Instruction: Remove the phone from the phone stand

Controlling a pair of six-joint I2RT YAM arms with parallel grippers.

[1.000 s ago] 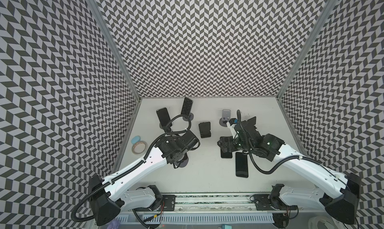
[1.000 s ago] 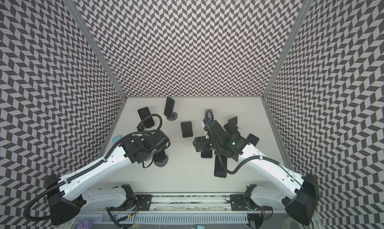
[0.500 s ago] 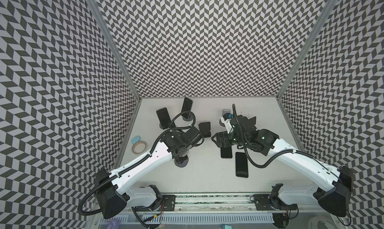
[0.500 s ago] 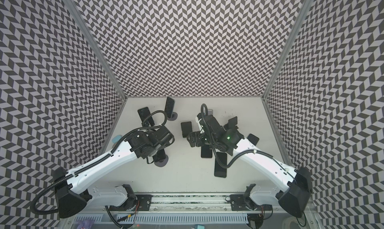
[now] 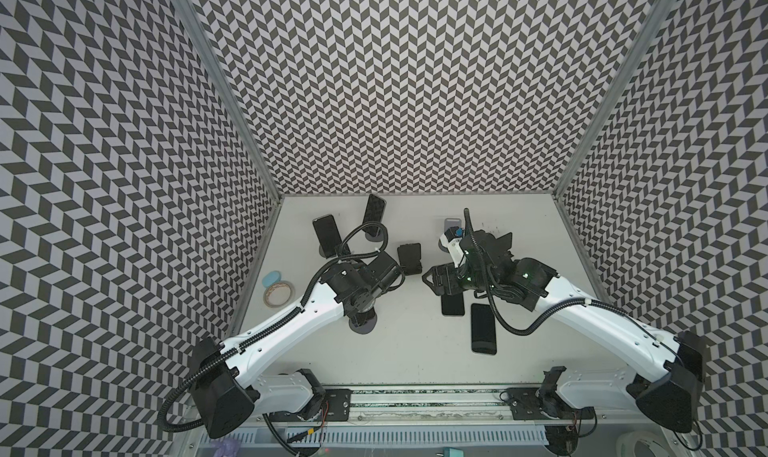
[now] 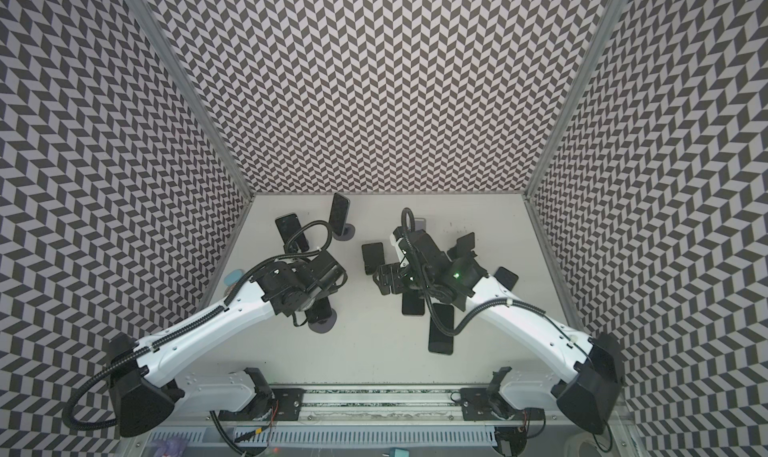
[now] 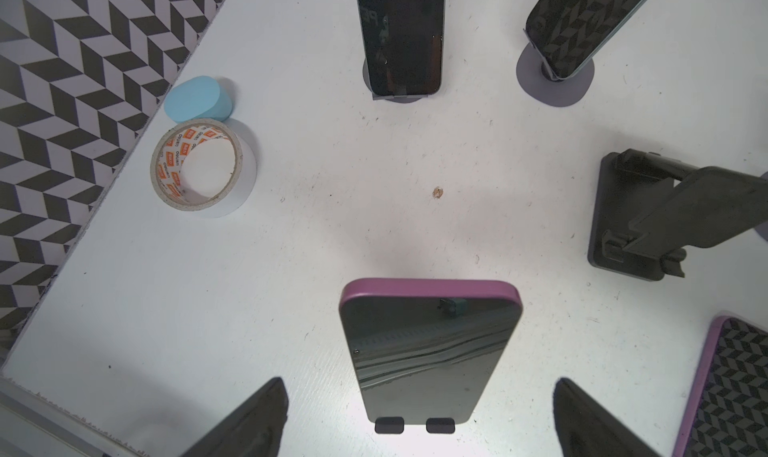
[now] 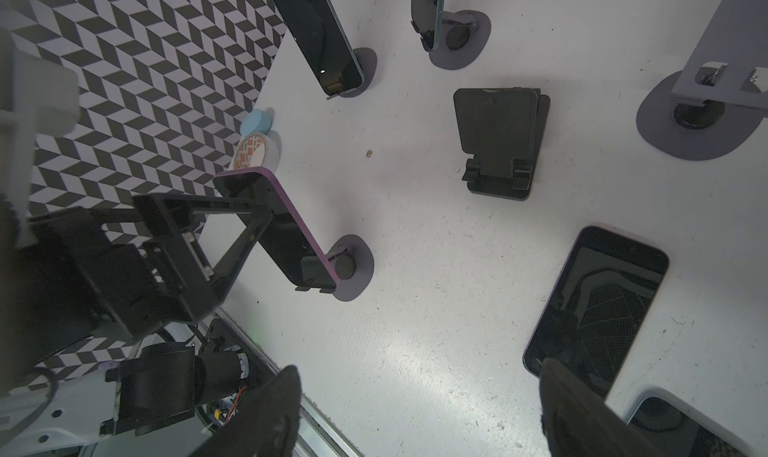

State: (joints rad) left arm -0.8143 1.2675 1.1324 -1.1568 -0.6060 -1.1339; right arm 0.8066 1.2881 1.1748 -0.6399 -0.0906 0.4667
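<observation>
purple phone point(image 7: 430, 351) sits in its grey stand point(image 8: 353, 268), leaning back, bottom edge caught in the two front lips, screen dark. Location: front-left part of the table point(image 7: 332, 226). In both top views the left wrist covers most of it and only its lower end and the stand's round base show.

left gripper point(image 7: 418, 382): jaws at full spread, one finger either side of the phone, nothing gripped. The left wrist view shows a clear gap to both long edges. In the right wrist view the fingers flank the phone's upper part side-on, so contact can't be judged from there.

Room: bare table from the stand toward the front rail point(image 5: 415, 392), and bare table beyond the phone's top edge.

right gripper point(image 8: 419, 378): jaws well apart, only bare table between them, holding nothing. One finger overlaps a corner of the flat purple-edged phone point(image 8: 598, 305) in its wrist view; can't tell if it touches. second flat phone point(image 8: 685, 426) lies just beside that one, screen up.

Mid-table: black folding stand point(image 8: 498, 139), backrest raised, open floor between it and the grey stand.

Left edge: tape roll point(image 7: 203, 168) and blue oval block point(image 7: 197, 99) just beside each other, tight against the chevron side wall point(image 7: 62, 102). Little room on that side.

Far end: far dark phone point(image 7: 401, 35) and teal-edged phone point(image 7: 582, 23), each tilted on its own round-based stand, apart from each other. grey plate stand point(image 8: 706, 102) farther right. Back wall point(image 5: 415, 102) close behind them.
</observation>
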